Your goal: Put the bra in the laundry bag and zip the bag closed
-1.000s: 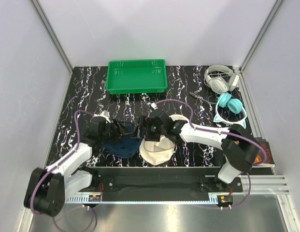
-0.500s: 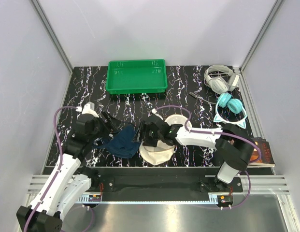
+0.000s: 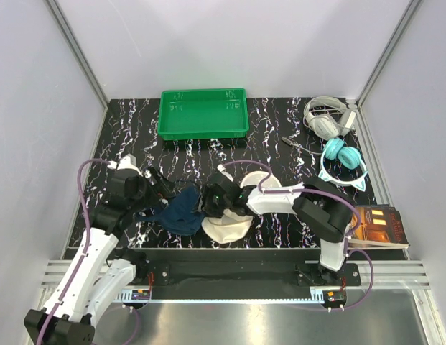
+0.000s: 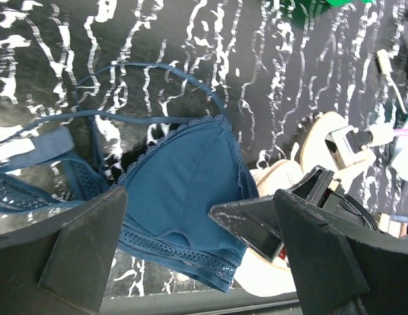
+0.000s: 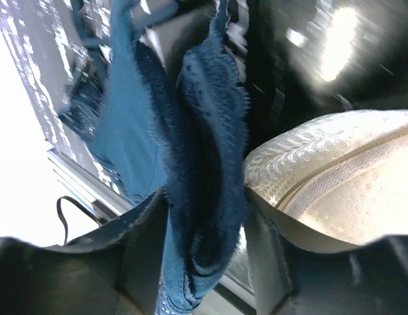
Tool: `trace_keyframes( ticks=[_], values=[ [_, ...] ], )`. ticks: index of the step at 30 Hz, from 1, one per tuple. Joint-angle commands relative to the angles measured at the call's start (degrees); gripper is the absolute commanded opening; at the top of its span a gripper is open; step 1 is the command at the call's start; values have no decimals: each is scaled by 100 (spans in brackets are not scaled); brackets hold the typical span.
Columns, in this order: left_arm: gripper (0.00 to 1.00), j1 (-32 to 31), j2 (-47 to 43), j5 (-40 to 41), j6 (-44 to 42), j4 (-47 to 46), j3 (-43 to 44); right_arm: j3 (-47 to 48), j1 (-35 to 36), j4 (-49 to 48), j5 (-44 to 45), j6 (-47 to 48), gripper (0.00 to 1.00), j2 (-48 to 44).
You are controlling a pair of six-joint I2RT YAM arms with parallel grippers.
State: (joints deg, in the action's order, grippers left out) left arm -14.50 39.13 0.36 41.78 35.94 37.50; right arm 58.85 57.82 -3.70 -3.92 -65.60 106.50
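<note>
White links and black joints are seen on the left arm [image 3: 90, 251] and the right arm [image 3: 276, 202]; a thin purple cable [image 3: 82, 188] is looped along each.

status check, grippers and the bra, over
Left gripper open above the dark navy-blue fabric bra. Right gripper closing on its lace edge. Bra beside the cream round mesh laundry bag, not inside; nothing between.

Table [image 3: 122, 133]: tray [image 3: 202, 134], headphones [image 3: 340, 153], bra [image 3: 181, 210], laundry bag [image 3: 226, 228]

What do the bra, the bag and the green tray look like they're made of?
The bra looks like soft matte dark-blue fabric, with lace trim at its edges. The bag seems a cream mesh textile, its weave patterned and faintly shiny. The tray is probably rigid plastic: smooth, evenly green, moulded rim.
</note>
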Motion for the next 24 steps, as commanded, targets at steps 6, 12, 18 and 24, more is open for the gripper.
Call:
trace_keyframes(
  ticks=[6,12,18,24],
  values=[
    [99,167,323,97,-652,282,802,803,-78,-297,103,1565,16,109],
    [99,185,463,-1028,-1137,-131,873,1128,-87,535,-337,3381,0,-682],
    [99,167,603,-2793,-1496,-1034,1058,1076,-481,1460,-1027,5670,0,-1482],
    [99,-561,727,-2778,-2367,-738,1725,1023,-991,2171,-2441,6972,0,-2054]
  ],
)
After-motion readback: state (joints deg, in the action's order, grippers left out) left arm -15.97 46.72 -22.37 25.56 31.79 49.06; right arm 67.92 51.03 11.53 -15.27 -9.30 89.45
